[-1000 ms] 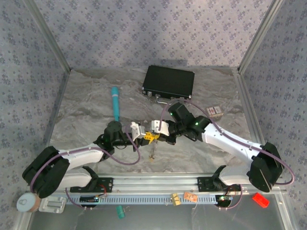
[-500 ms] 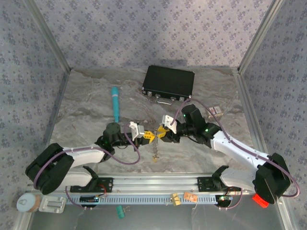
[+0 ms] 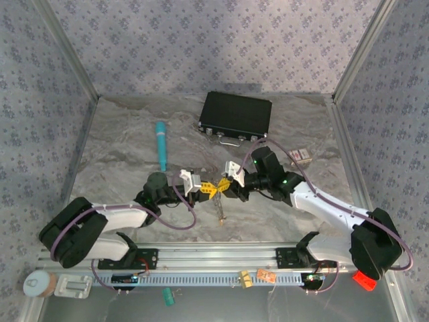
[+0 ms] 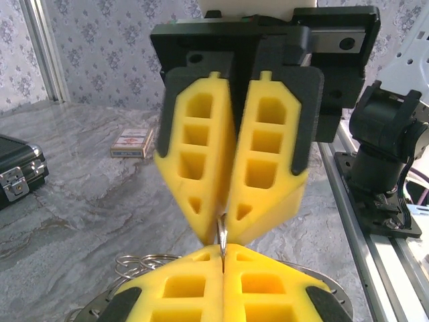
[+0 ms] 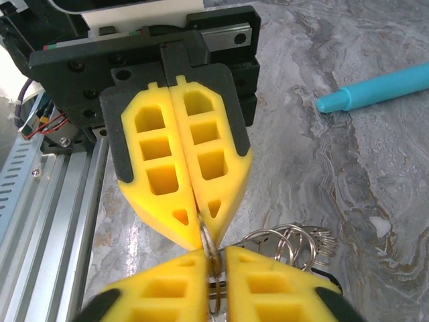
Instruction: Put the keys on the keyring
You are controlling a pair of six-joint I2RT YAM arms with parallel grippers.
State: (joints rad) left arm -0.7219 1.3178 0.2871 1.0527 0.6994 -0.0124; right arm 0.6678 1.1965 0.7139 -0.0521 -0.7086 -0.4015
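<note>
The left tool point(image 4: 222, 255) has its two yellow foam fingers pressed together, and a thin silvery wire of the keyring point(image 4: 222, 236) is pinched in the seam between them. The right tool point(image 4: 224, 227) stands directly opposite, tip against tip. Its yellow fingers are slightly apart around the same wire. The keyring is therefore held edge-on between the two tools, over the marble-patterned surface point(image 3: 120, 168), about in the middle of its width and closer to its near edge.

The keyring appears as a thin, bright metal wire seen from its narrow side, so its full round shape cannot be judged. Just beside it, in the right wrist view, a bunch of wire loops point(image 5: 295, 240) spreads out to one side, close against the right tool's fingers. In the top view a slim strand point(image 3: 220, 211) runs from the meeting point toward the near edge. It is too small to tell if these are the keys.

A teal pen point(image 3: 161, 144) lies on the surface behind the left arm, well apart from the tools. A black case point(image 3: 236, 115) with metal latches lies at the far side. A small card box point(image 3: 301, 155) lies to the right, behind the right arm. The foam fingers themselves hide most of the keyring from both wrist cameras.
</note>
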